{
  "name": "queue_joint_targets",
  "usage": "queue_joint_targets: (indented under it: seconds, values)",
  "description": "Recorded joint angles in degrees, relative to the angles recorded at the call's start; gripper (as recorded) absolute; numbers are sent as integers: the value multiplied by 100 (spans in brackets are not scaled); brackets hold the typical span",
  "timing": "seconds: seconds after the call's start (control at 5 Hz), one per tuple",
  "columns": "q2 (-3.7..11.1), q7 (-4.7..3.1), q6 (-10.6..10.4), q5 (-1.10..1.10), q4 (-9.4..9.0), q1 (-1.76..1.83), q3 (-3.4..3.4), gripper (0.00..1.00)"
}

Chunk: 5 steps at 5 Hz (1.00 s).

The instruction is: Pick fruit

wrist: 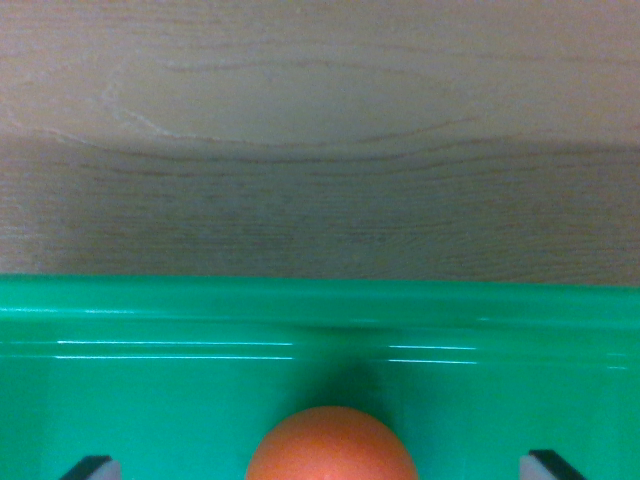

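Wrist view: orange fruit in a green tray

Two dark fingertips show, at the bottom left and bottom right. The orange fruit (332,448) lies at bottom centre inside the green tray (180,330), just below its glossy rim; wooden table (300,120) lies beyond. The gripper (320,466) stands spread, its fingertips flanking the fruit without touching it. No writing visible

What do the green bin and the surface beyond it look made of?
The green bin looks like glossy moulded plastic: bright streaks of reflected light run along its stepped rim. The surface behind it looks like matte pale wood or wood-grain laminate, with visible grain lines; which one cannot be told.
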Motion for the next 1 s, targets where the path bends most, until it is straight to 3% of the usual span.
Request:
queue_joint_targets:
  seconds: [0.2, 0.4, 0.6, 0.8, 1.0]
  values:
    - [0, 0, 0, 0, 0, 0, 0, 0]
    - [89, -41, -255, 3, -184, -10, 10, 0]
    - [89, -41, -255, 3, -184, -10, 10, 0]
    - [173, -80, -498, 6, -359, -19, 20, 0]
    - [173, -80, -498, 6, -359, -19, 20, 0]
